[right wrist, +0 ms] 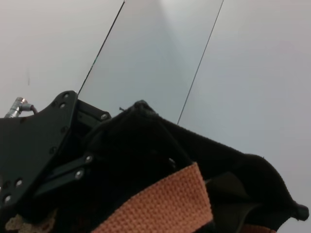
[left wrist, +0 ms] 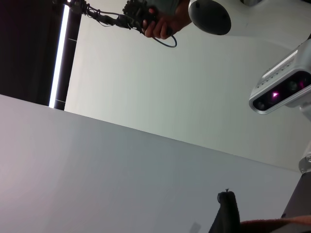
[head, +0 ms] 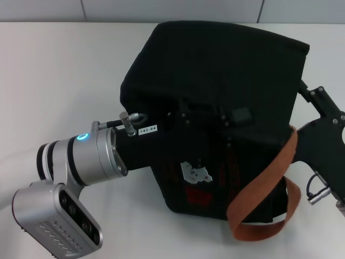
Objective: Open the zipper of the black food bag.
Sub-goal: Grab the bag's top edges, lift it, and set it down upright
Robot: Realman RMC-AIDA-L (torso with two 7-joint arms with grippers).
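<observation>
Claws at both flanks of the bag, zipper not visible

Nearest the head camera: left arm's silver wrist camera housing [head: 56, 218], low at the robot's left. The silver forearm runs up and inward from it, and its black end section is pressed against the left face of the black food bag [head: 215, 108]. Left claw [head: 207, 121] sits against the bag's dark fabric, black on black. Cannot tell if it is released or clenched.

An orange-brown strap [head: 264, 189] loops down the bag's near right corner onto the tabletop [head: 54, 70]. A small white bear patch [head: 197, 172] shows on the near face, with a dark reddish mark just below it.

Bag stands mid-tabletop, tilted, its top fabric slumped toward the far right. The zipper line and pull tab cannot be made out in any view.

Right claw [head: 310, 97] is at the bag's right side, its black linkage frame touching the fabric near the upper right edge. In the right wrist view the linkage [right wrist: 39, 150] is buried in bunched black cloth [right wrist: 141, 141] with the strap [right wrist: 165, 204] crossing just beside it. Looks clenched on a fold of the bag, fingertips hidden.

Left wrist view points up and away: pale wall, head camera [left wrist: 282, 92], a person's hand [left wrist: 160, 24] holding a dark device far off.
</observation>
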